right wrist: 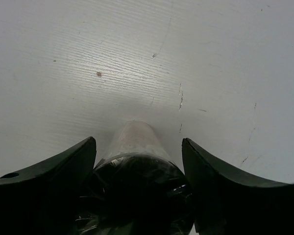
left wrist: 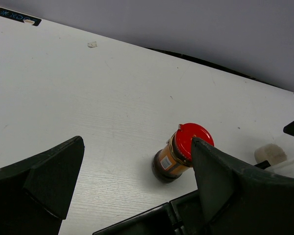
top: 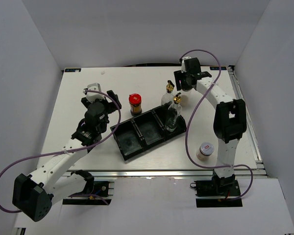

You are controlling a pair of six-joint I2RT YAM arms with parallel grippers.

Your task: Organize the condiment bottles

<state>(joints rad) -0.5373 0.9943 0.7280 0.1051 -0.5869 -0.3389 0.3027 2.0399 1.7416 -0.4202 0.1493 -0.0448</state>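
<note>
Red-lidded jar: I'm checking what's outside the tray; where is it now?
In the top view, the red-lidded jar stands on the table just beyond the black tray, at its far edge, with a glass bottle to its right.

Bright, even light from above whitens the counter point(top: 137, 81), with soft short shadows and little glare. In the right wrist view the near part is dim, its fingers point(right wrist: 44, 186) black and out of focus.
</note>
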